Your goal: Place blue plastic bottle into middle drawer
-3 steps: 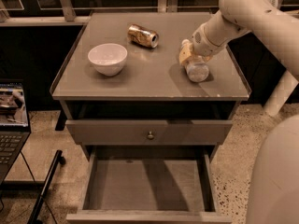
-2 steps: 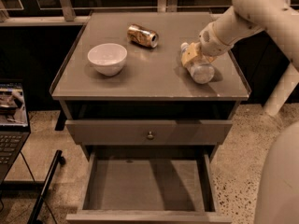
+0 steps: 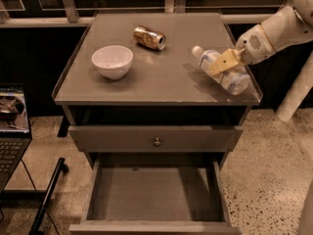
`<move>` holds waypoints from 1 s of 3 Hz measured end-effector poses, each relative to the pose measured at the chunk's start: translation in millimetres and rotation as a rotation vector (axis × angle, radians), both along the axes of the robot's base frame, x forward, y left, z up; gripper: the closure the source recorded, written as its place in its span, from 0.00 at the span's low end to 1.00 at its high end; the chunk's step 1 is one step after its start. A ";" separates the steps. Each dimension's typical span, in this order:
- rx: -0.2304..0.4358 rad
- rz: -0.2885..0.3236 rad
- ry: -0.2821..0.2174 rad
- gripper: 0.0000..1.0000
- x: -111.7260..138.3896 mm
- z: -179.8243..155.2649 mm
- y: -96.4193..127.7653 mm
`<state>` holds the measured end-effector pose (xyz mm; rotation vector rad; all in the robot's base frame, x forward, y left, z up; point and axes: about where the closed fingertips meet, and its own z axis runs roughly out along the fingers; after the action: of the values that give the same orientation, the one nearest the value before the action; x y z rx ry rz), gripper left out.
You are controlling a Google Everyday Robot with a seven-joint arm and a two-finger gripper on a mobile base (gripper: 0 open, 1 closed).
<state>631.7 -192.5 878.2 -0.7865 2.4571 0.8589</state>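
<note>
The blue plastic bottle is pale and translucent with a white cap pointing back-left. It is at the right side of the cabinet top, tilted, and casts a shadow to its left. My gripper comes in from the right on a white arm, and its yellowish fingers are closed around the bottle's middle. The middle drawer is a wide grey tray, pulled open low at the front of the cabinet, with nothing in it.
A white bowl stands at the left of the top. A gold-brown can lies at the back middle. A closed drawer front with a round knob sits above the open drawer. A laptop is at the far left.
The arm has drawn back to the right. The bottle, before mostly covered under the gripper, now shows along its length, tilted in the fingers nearer the right edge.
</note>
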 end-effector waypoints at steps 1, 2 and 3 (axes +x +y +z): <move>0.094 0.110 -0.076 1.00 -28.7 8.7 -18.8; 0.094 0.110 -0.076 1.00 -28.5 8.6 -18.6; 0.148 0.142 -0.047 1.00 -44.4 2.0 -5.5</move>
<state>587.3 -198.0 880.2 -0.9240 2.2884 1.0476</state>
